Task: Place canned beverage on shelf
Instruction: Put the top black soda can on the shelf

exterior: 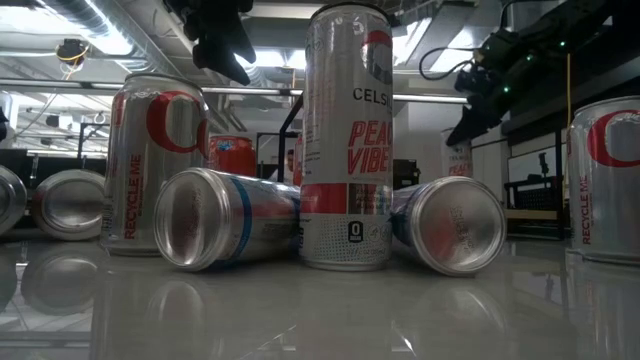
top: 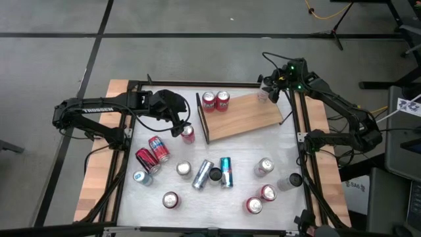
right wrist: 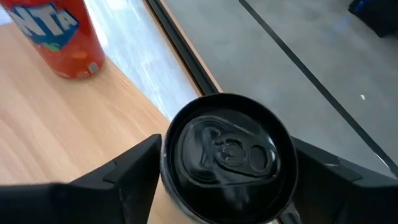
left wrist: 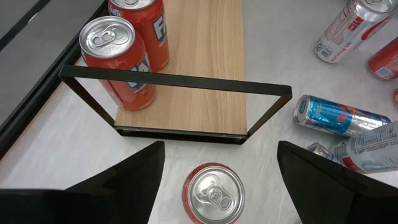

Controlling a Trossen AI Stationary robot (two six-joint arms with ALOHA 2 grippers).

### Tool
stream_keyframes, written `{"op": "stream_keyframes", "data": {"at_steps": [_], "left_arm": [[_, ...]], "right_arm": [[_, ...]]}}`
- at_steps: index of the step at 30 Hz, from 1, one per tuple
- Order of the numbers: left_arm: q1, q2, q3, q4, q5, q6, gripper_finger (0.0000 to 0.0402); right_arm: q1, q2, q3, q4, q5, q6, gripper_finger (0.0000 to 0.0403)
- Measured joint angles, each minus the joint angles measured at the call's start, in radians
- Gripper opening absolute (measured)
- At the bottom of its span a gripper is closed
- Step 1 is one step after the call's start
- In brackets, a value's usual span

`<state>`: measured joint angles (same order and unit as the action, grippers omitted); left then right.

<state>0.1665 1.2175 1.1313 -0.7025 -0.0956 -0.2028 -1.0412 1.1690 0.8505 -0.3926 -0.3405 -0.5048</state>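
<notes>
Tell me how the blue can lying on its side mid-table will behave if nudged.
The blue can lies flat on the glossy white table, so it would probably roll if pushed sideways. Its smooth metal wall looks slippery. A silver can lies close beside it and would likely get bumped.

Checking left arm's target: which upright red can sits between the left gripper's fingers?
The red can just off the shelf beside its dark rail; the other two stand on the board.
</notes>
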Motion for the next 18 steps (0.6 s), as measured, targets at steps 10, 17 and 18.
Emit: {"op": "stream_keyframes", "data": {"at_steps": [10, 17, 18], "left_arm": [[0.000, 0.000, 0.000, 0.000, 0.000, 0.000, 0.0302], [0.000, 0.000, 0.000, 0.000, 0.000, 0.000, 0.0302], [0.000, 0.000, 0.000, 0.000, 0.000, 0.000, 0.0302]], "right_arm": [[0.000, 0.002, -0.003, -0.006, -0.001, 0.000, 0.0336], [0.000, -0.028, -0.003, -0.002, -0.004, 0.000, 0.0337], [0.000, -0.035, -0.003, -0.002, -0.005, 0.000, 0.0337]]}}
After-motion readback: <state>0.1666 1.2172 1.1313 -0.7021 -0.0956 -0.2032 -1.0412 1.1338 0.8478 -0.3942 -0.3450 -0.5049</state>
